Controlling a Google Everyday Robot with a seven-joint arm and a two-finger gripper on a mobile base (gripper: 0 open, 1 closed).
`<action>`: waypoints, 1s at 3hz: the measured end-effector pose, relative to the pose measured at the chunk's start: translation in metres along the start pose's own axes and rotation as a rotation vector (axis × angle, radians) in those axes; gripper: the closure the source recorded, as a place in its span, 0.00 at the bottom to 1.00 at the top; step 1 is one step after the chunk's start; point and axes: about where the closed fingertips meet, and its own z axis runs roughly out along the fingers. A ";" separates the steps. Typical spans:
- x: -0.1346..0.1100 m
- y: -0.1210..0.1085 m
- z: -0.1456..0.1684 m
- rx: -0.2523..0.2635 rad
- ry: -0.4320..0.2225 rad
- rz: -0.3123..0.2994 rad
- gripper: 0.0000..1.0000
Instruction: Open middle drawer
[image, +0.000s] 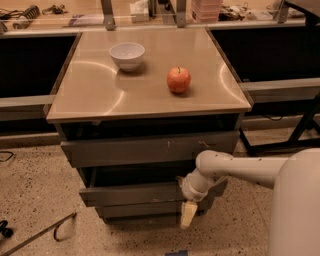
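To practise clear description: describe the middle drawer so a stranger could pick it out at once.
Find the tan-topped cabinet bearing a white bowl and red apple. Of its three stacked dark-grey metal fronts, the middle drawer is second down, with the robot's pale gripper toward its right end. It is narrower than the scratched front above, wider than the short one below.

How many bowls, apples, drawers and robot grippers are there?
Bowls: 1, white bowl
Apples: 1, apple
Drawers: 3, top drawer, middle drawer, bottom drawer
Grippers: 1, gripper hanging in front of the bottom drawer
Total: 6
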 end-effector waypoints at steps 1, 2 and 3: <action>-0.005 0.022 -0.005 -0.087 0.010 0.021 0.00; -0.009 0.040 -0.012 -0.166 0.027 0.035 0.00; -0.011 0.058 -0.016 -0.249 0.046 0.047 0.00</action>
